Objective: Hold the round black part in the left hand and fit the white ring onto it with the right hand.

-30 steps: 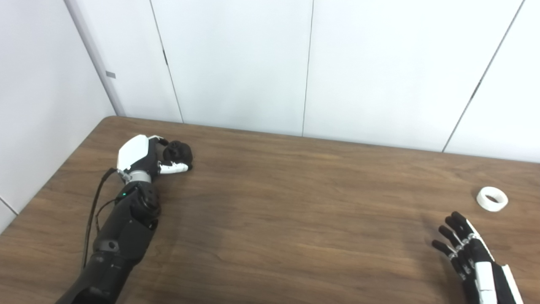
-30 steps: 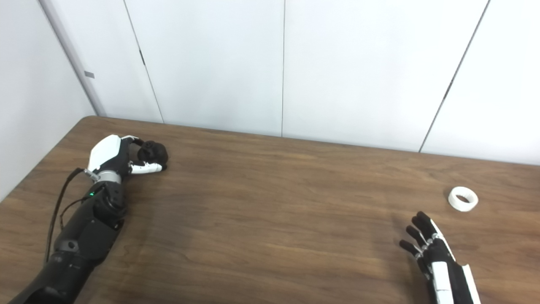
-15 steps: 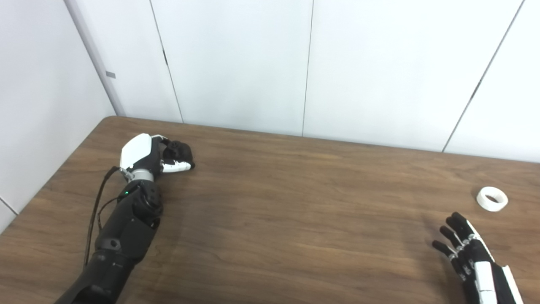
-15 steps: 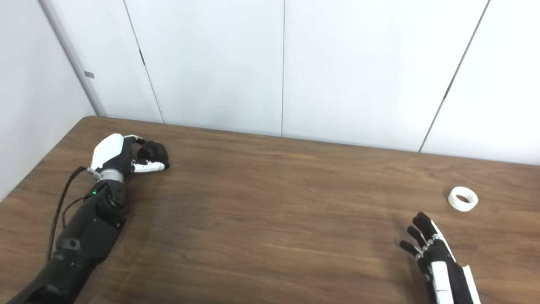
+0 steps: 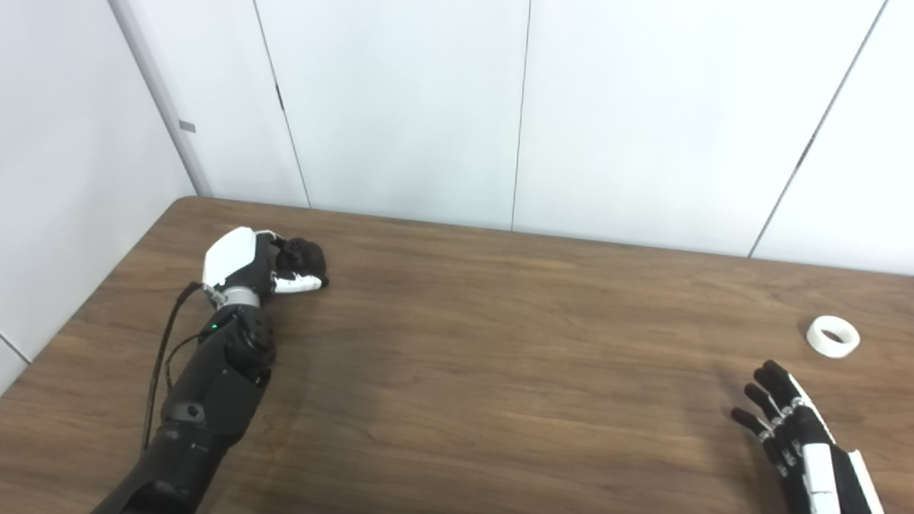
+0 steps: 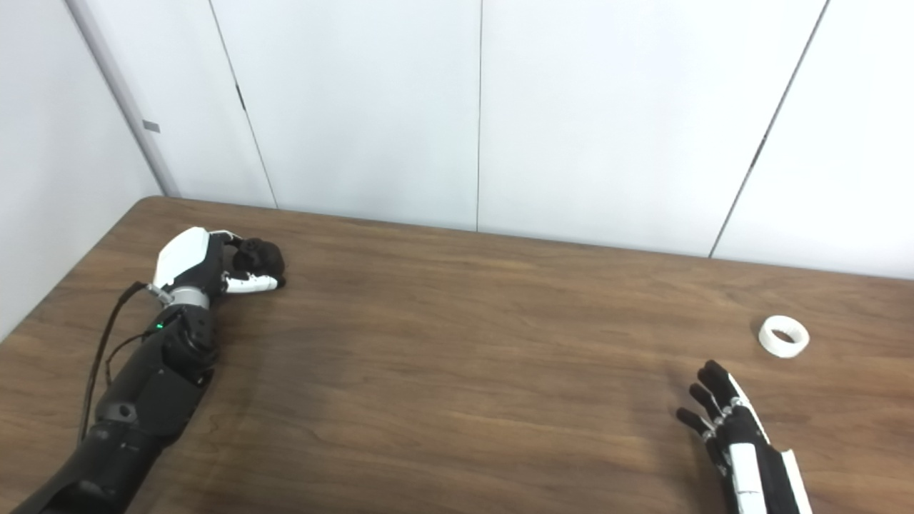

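Left hand near the far-left corner of the table — fingers curled around the round black part, which sits low at the tabletop; whether it is lifted clear cannot be told.

White ring lies flat near the right edge, hole facing up, touching nothing.

Right hand at the near-right corner, empty, fingers spread and pointing away from the robot. Ring lies just beyond the fingertips and a little to the right — near, not touching. Right hand is by far the nearer to it; the left is well apart, across the table.

No containers in view.

Likely next: right hand reaches forward and rightward for the ring.
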Controlling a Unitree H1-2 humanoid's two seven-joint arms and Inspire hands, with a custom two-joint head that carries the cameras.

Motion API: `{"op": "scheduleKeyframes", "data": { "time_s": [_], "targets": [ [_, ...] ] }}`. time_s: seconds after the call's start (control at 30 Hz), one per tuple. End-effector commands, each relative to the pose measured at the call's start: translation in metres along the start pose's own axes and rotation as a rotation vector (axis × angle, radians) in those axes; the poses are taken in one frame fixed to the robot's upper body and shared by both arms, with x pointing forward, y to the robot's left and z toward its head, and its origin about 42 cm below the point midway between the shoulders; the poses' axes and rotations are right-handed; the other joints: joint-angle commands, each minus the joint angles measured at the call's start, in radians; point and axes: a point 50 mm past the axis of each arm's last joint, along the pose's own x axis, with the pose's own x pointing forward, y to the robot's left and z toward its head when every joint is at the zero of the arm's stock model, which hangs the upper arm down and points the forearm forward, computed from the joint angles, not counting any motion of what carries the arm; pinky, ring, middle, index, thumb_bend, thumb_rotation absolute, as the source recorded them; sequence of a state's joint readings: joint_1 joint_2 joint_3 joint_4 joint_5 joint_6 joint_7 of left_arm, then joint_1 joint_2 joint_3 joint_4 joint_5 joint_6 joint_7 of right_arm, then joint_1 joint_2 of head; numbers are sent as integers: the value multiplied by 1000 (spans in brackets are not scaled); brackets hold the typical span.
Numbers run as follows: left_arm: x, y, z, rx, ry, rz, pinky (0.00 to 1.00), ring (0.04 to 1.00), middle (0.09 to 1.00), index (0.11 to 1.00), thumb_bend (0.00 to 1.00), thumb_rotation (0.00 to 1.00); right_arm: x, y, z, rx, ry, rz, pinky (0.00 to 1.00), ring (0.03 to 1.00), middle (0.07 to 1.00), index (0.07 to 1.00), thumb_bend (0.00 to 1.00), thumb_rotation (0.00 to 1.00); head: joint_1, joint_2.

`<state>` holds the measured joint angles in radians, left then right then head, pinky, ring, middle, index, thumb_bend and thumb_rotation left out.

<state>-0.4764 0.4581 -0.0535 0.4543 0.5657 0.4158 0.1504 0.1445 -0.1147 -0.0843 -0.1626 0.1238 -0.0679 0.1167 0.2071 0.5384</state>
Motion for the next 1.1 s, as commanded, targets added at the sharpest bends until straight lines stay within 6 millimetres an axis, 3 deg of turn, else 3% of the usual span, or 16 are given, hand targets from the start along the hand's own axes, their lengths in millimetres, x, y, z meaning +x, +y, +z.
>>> {"op": "scheduleKeyframes", "data": {
  "time_s": [0.0, 0.7, 0.73, 0.77, 0.83, 1.07],
  "targets": [
    [14, 32, 14, 13, -33, 102, 1000, 936, 859, 698, 845, 276, -18, 3, -17, 29, 74, -29, 805, 910, 928, 905, 615, 927, 2, 3],
    [14, 33, 14, -23, -56, 105, 1000, 926, 850, 642, 787, 188, -20, 3, -16, 21, 78, -28, 800, 906, 927, 905, 602, 940, -2, 8],
    [14, 33, 14, -31, -58, 110, 1000, 923, 845, 627, 776, 161, -20, 3, -15, 25, 78, -29, 799, 905, 926, 904, 599, 939, -2, 9],
    [14, 32, 14, -41, -60, 114, 1000, 920, 839, 562, 652, 114, -20, 3, -15, 27, 76, -28, 799, 907, 928, 904, 608, 932, -2, 9],
    [14, 31, 14, -72, -62, 123, 1000, 916, 824, 504, 548, 69, -20, 3, -15, 27, 78, -30, 801, 911, 929, 905, 618, 930, -2, 9],
    [12, 31, 13, -110, -65, 143, 1000, 901, 792, 485, 520, 45, -19, 3, -15, 19, 76, -28, 798, 907, 927, 905, 612, 936, -3, 11]
  ]
}}
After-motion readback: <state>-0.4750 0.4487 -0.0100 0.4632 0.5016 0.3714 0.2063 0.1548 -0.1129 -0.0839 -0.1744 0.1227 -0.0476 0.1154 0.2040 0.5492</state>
